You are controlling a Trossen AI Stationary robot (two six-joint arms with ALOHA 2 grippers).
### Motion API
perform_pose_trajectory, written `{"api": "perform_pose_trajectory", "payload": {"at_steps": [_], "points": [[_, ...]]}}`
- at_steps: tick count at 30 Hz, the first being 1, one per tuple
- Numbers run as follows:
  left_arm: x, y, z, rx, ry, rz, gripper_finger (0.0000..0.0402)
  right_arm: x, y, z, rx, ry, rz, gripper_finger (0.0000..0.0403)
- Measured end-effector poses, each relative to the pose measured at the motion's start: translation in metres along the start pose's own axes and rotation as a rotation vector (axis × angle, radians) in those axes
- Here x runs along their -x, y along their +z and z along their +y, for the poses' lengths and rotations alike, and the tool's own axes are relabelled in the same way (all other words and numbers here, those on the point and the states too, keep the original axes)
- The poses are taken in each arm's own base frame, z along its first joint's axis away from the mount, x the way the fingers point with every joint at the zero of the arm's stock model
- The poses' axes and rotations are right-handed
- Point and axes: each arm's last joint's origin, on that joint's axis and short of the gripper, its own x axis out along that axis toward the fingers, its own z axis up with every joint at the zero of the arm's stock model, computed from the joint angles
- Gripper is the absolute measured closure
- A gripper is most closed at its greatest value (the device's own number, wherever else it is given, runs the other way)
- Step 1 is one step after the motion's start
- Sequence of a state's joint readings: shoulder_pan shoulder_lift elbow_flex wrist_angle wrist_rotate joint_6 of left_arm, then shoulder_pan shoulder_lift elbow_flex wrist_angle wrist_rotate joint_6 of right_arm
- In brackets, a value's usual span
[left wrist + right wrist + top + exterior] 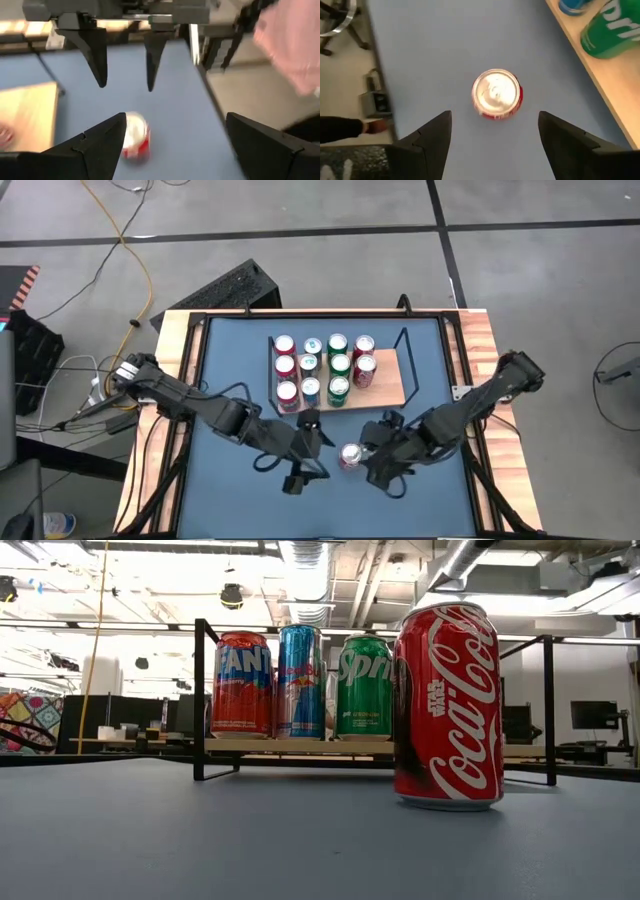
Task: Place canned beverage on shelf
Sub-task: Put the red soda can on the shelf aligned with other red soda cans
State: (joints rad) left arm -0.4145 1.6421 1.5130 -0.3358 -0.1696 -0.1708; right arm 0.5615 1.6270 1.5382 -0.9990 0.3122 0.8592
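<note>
We find the shelf [385, 375] at twelve o'clock on the table [230, 490], cans filling its left part. The red cola can [351, 456] stands upright on the table at its six o'clock. Only the low and right wrist views show labels. Right gripper [378, 452], jaws apart, flanks it untouching; left gripper [312, 442] gapes empty.

My feeds are evenly bright; ceiling lights glare behind the shelf [300, 745], and the left wrist view is motion-blurred around the red can [135, 136].
</note>
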Motion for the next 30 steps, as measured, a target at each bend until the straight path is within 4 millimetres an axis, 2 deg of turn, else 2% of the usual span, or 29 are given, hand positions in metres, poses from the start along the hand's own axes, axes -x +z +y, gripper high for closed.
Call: {"api": "perform_pose_trajectory", "payload": {"at_steps": [5,11,18,22,30], "points": [[-0.024,-0.001,0.016,0.031,-0.018,-0.117,0.0072,0.037,-0.012,-0.008,-0.015,0.027,0.005,0.0121],[-0.057,-0.014,0.023,-0.020,0.005,-0.096,0.0072,0.056,-0.032,-0.005,-0.021,0.038,0.033,0.0121],[-0.092,-0.038,0.026,-0.074,0.042,-0.040,0.0072,0.062,-0.056,0.006,0.017,0.018,0.054,0.0121],[-0.110,-0.051,0.032,-0.061,0.055,-0.009,0.0072,0.059,-0.062,0.010,0.019,-0.006,0.046,0.0121],[-0.117,-0.057,0.051,-0.057,0.089,0.030,0.0072,0.058,-0.073,0.016,0.031,-0.019,0.052,0.0121]]}}
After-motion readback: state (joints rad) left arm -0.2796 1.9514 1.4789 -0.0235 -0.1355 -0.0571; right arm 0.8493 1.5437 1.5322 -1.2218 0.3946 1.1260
